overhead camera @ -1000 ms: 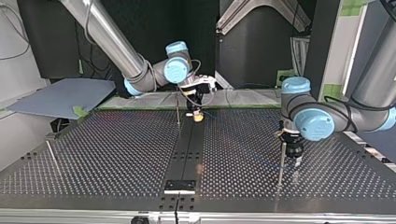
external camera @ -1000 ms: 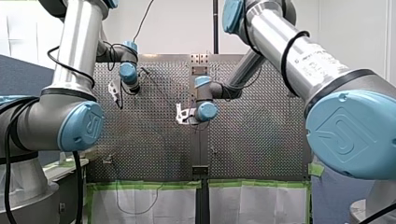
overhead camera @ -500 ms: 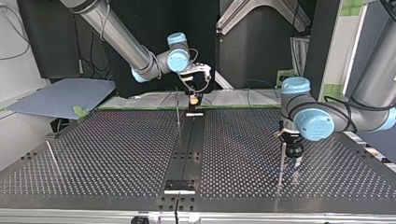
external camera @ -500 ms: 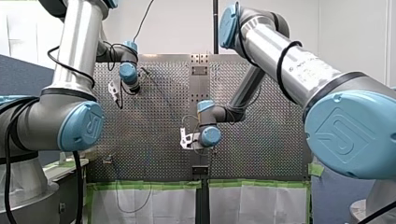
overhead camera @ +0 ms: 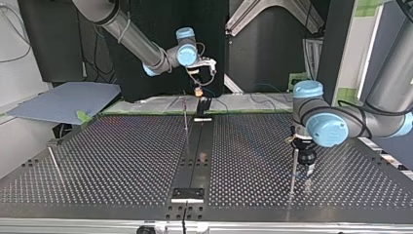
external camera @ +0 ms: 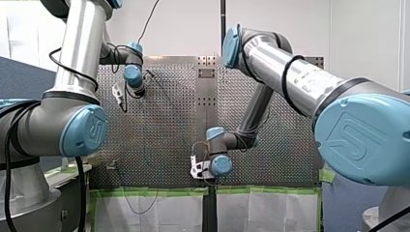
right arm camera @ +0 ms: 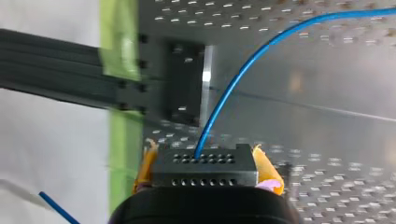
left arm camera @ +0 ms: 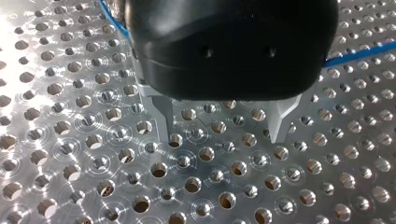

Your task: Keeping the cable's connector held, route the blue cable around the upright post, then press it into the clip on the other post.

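In the right wrist view my right gripper [right arm camera: 205, 173] is shut on the cable's connector [right arm camera: 204, 161], a black block with rows of small holes held between yellow pads [right arm camera: 265, 169]. The blue cable [right arm camera: 243, 70] leaves the block and arcs away over the perforated plate. In the top view that gripper [overhead camera: 197, 90] hangs above the table's far edge, beside a thin upright post [overhead camera: 185, 114]. My left gripper [left arm camera: 220, 133] stands open, its metal fingers just above the plate with nothing between them. The blue cable [left arm camera: 357, 52] passes behind it. It sits next to another post [overhead camera: 293, 168].
A third slanted post [overhead camera: 54, 165] stands at the top view's left. A black centre strip [overhead camera: 194, 161] runs across the plate to a small black bracket [overhead camera: 187, 194]. Green tape [right arm camera: 120, 42] marks the table edge below my right gripper.
My right arm has carried the connector further towards the top view's far edge. My left arm has not moved.
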You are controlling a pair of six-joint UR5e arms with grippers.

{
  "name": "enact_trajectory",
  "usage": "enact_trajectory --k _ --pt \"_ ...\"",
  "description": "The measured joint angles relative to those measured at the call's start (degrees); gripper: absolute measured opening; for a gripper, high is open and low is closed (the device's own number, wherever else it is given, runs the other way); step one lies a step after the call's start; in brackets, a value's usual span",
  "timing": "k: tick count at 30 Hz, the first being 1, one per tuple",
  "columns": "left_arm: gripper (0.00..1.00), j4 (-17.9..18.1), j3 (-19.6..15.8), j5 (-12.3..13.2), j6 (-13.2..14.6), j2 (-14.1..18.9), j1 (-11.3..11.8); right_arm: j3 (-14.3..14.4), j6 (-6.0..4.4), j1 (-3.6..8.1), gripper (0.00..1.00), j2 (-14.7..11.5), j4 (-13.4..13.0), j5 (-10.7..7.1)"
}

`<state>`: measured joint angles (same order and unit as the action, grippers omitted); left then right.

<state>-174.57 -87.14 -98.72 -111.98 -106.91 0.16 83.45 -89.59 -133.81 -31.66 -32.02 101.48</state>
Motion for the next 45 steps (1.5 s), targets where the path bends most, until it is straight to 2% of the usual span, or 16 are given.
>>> enact_trajectory --k 10,15,22,33,42,45 --pt "1.0 0.16 -0.01 0.02 0.16 -0.01 0.0 -0.01 -0.07 0.56 0.0 3.89 -1.49 0.92" --pt "1.0 0.18 -0.01 0.01 0.28 -0.01 0.0 0.1 -0.24 1.02 0.0 4.84 -2.27 1.49" --pt "1.0 0.18 0.01 0.03 0.31 0.0 0.0 1.87 -1.63 2.23 0.0 5.14 -4.95 1.7" --pt "1.0 0.18 -0.01 0.04 0.23 -0.01 0.0 3.92 -2.0 3.7 0.0 5.22 -8.25 1.8" --pt "1.0 0.18 -0.02 0.07 0.1 -0.02 0.0 5.73 -3.08 4.6 0.0 5.24 -10.86 1.85" --pt "1.0 0.18 -0.02 0.07 0.1 -0.02 0.0 6.78 -3.67 5.47 0.0 5.24 -11.95 2.14"
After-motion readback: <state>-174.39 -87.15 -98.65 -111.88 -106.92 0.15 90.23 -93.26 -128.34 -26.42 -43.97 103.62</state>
